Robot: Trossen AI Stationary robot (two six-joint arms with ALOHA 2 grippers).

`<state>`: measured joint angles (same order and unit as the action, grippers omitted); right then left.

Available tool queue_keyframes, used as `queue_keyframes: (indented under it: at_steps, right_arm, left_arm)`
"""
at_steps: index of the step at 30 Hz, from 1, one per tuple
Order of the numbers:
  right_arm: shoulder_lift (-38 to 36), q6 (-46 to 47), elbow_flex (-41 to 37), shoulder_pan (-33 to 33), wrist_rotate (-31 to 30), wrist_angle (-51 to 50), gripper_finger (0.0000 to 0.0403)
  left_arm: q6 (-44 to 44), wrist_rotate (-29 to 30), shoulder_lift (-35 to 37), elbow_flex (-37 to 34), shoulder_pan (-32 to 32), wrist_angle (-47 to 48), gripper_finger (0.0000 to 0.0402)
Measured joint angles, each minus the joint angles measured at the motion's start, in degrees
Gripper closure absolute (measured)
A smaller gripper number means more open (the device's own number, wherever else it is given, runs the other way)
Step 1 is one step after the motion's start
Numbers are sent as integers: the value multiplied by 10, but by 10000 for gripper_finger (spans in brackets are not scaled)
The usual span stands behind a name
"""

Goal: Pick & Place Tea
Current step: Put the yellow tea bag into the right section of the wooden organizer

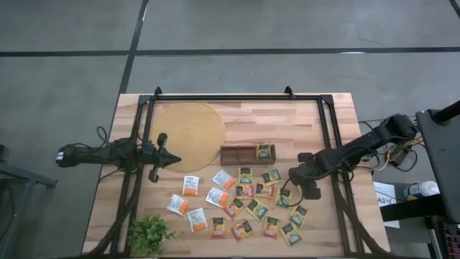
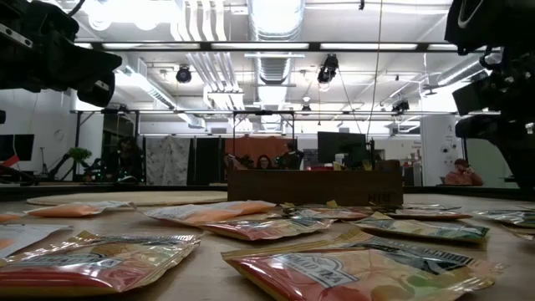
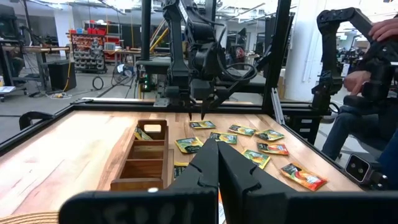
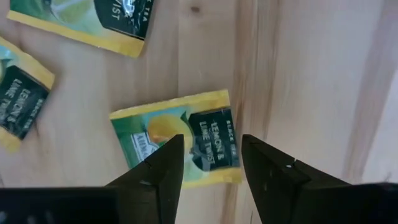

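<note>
Many small tea sachets lie flat on the wooden table (image 1: 338, 115): green and yellow ones (image 1: 257, 208), orange ones (image 1: 217, 226) and white ones (image 1: 190, 185). One sachet (image 1: 264, 152) sits in the right compartment of the brown tray (image 1: 237, 154). My right gripper (image 4: 211, 155) points down, open, just above a green and yellow lemon sachet (image 4: 177, 137), one finger on either side of its end and clear of it. In the left wrist view my right gripper (image 3: 196, 116) hangs over that sachet (image 3: 203, 125). My left gripper (image 3: 217, 163) waits shut and level at the table's left side (image 1: 169, 160).
A round woven mat (image 1: 190, 137) lies at the far left of the table and a small leafy plant (image 1: 149, 234) stands at the near left corner. A black frame (image 1: 237, 97) runs round the table. A person sits beyond the right side (image 3: 373, 68).
</note>
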<state>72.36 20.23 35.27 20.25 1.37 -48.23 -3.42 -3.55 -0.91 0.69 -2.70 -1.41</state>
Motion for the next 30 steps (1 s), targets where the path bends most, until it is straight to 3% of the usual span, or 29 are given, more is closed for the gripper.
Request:
queue_keyframes:
  at_steps: [23, 30]
  right_arm:
    - [15, 20, -42, -1, -9, 56, 245]
    - [36, 19, -38, -2, -9, 56, 290]
  left_arm:
    - [0, 0, 0, 0, 0, 0, 401]
    - [0, 0, 0, 0, 0, 0, 401]
